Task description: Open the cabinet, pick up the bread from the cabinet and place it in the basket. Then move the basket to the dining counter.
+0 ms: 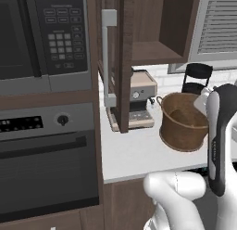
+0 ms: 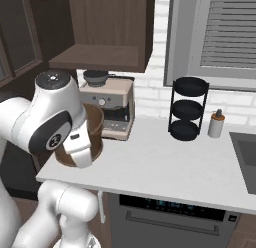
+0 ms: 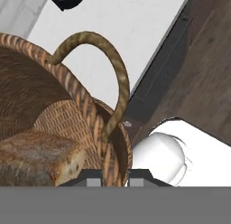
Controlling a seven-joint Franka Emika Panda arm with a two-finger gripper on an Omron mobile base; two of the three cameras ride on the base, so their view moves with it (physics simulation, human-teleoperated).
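Observation:
The brown woven basket (image 3: 76, 101) stands on the white counter beside the coffee machine, also seen as basket (image 1: 183, 122) and basket (image 2: 95, 129). The bread (image 3: 38, 157), a golden-brown loaf piece, lies inside it on the bottom. My gripper (image 3: 113, 180) is shut on the basket's rim, right below its loop handle (image 3: 106, 60). In the right base view my white hand shows at the basket. The cabinet (image 1: 155, 34) hangs above with its door swung open edge-on and its grey bar handle (image 1: 108, 57) facing me. The dining counter is out of view.
A coffee machine (image 2: 107, 107) sits at the back under the cabinet. A black three-tier stand (image 2: 187, 109) and a small bottle (image 2: 216, 124) stand further right, then a sink (image 2: 245, 152). Microwave (image 1: 41, 34) and oven (image 1: 46, 155) fill the left wall.

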